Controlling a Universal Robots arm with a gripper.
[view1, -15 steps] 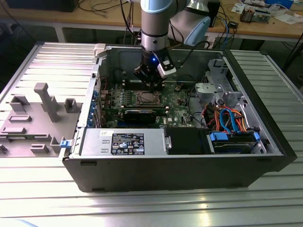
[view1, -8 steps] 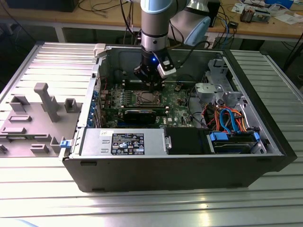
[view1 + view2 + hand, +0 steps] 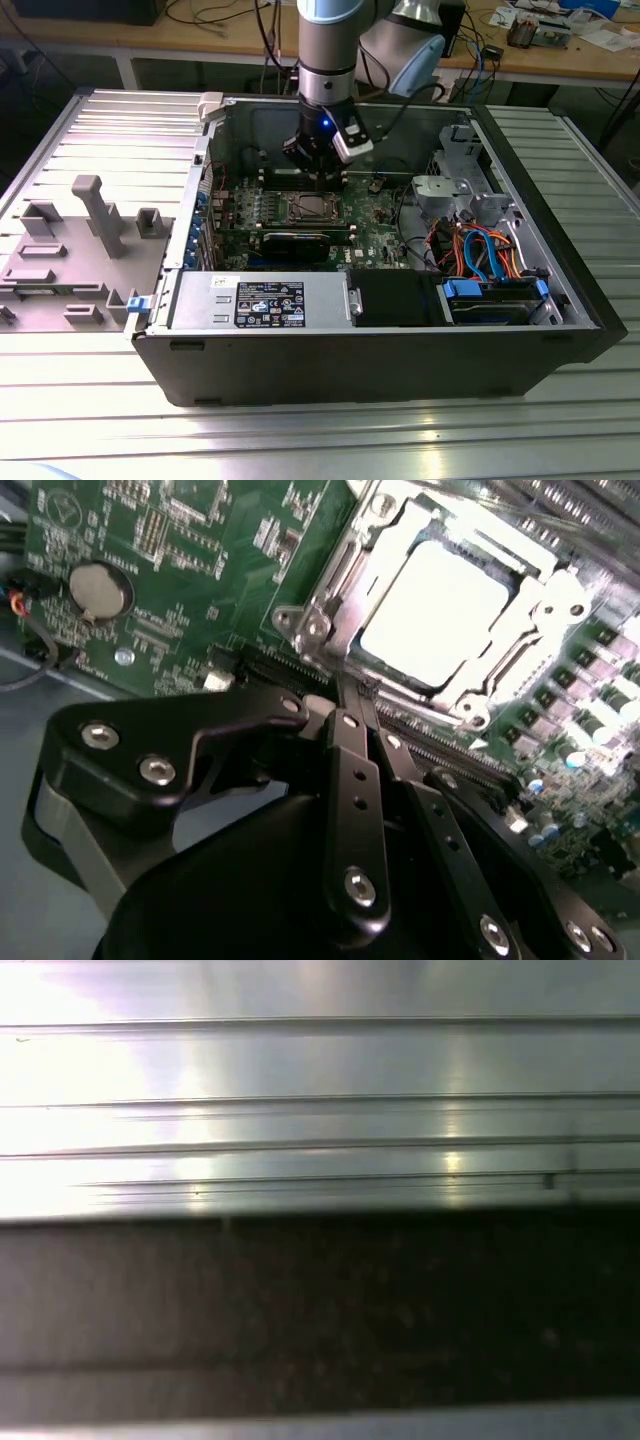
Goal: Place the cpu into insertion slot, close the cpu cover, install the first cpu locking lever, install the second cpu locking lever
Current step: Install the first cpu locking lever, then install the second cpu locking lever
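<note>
The cpu lies flat in the insertion slot, its silvery top glaring bright. The cpu cover, a thin silver frame, lies down around the chip. My gripper sits at the slot's near edge with its black fingers drawn together. I cannot tell whether anything thin is pinched between them. In the exterior view the gripper hangs just behind the cpu, low inside the open computer case.
A silver power supply and a blue drive bay line the case front, with bundled cables at the exterior view's right. A long black card lies in front of the slot. A grey fixture plate sits left. Ribbed metal faces the first wrist view.
</note>
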